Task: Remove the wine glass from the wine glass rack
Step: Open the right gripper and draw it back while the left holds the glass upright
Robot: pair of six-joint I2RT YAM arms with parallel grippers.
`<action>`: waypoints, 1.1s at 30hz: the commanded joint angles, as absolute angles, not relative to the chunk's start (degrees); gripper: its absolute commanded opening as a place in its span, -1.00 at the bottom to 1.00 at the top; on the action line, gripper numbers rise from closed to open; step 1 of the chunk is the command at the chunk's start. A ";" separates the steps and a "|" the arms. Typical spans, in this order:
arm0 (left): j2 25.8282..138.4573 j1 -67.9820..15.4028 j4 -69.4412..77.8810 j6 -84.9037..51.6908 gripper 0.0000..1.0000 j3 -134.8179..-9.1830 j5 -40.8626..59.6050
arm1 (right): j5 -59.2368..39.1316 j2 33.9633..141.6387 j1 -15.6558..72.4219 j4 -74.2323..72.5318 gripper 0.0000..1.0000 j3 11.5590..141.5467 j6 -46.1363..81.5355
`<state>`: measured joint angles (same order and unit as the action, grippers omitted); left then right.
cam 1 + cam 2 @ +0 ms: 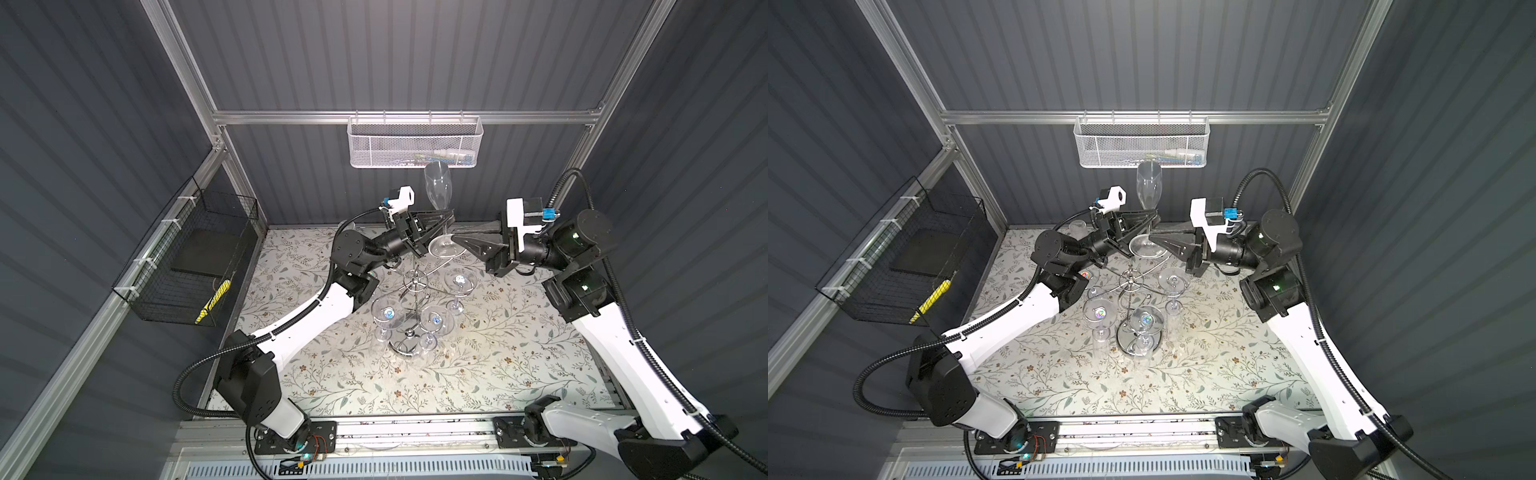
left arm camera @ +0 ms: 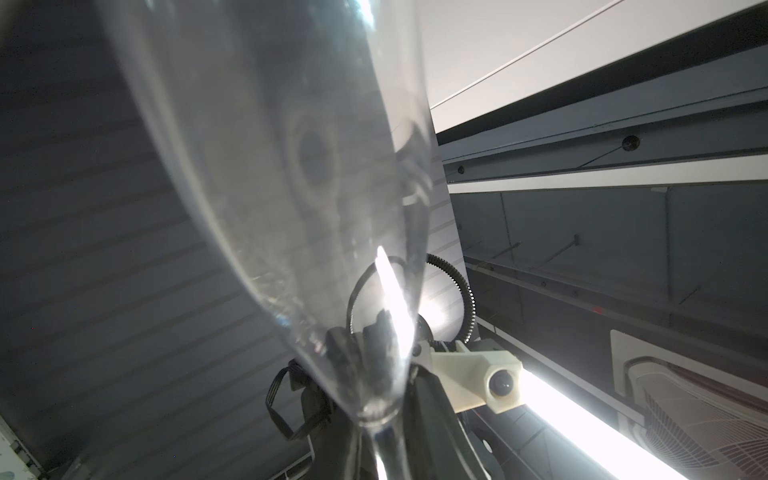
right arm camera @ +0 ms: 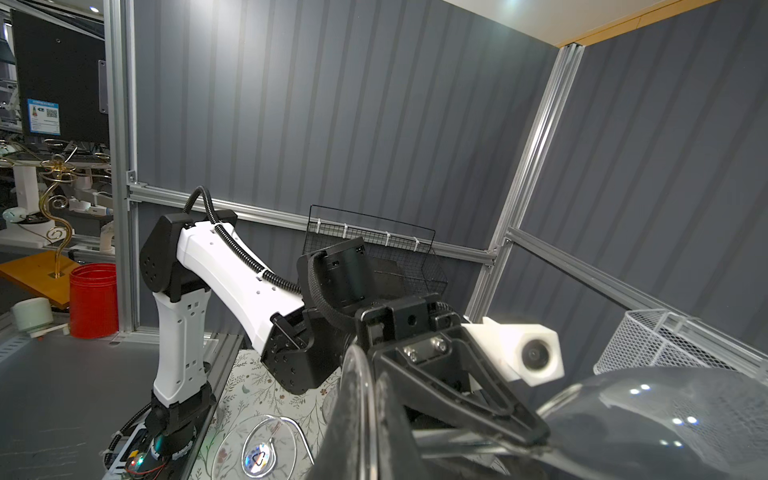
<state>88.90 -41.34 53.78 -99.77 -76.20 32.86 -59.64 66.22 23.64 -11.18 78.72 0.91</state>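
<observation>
Clear tapered wine glass (image 1: 437,183), stem tight in right gripper (image 1: 455,239), seemingly left gripper (image 1: 449,216) too.

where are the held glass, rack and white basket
glass (image 1: 437,183), in a top view, on its bowl
rack (image 1: 1126,340), in a top view, on its round base
basket (image 1: 415,149), in a top view, on its front wall

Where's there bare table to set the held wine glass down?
Widest bare patch: floral table between the wine glass rack and the front rail. Another lies between rack and right arm. Crowded around the rack's hanging glasses and the left arm.
</observation>
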 commanded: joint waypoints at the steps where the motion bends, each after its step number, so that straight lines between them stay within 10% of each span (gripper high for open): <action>1: 88.07 -41.74 57.82 -98.96 -0.76 -76.03 32.90 | -59.00 65.96 24.00 -10.67 -1.00 79.10 -0.33; 5: 88.25 -41.73 58.07 -98.96 -1.00 -76.09 32.67 | -56.38 65.49 24.44 -9.37 -0.93 78.52 -1.77; 11: 87.80 -41.70 62.11 -99.13 -1.00 -74.50 29.59 | -45.00 60.09 24.70 -12.72 0.96 73.61 -0.14; 25: 85.03 -41.44 3.74 -41.09 -1.00 -103.73 35.75 | -2.88 44.15 24.69 -9.56 0.98 71.04 17.36; 33: 82.37 -41.41 -20.48 -11.36 -1.00 -109.04 18.43 | -8.53 46.20 24.65 -5.11 0.98 73.09 23.22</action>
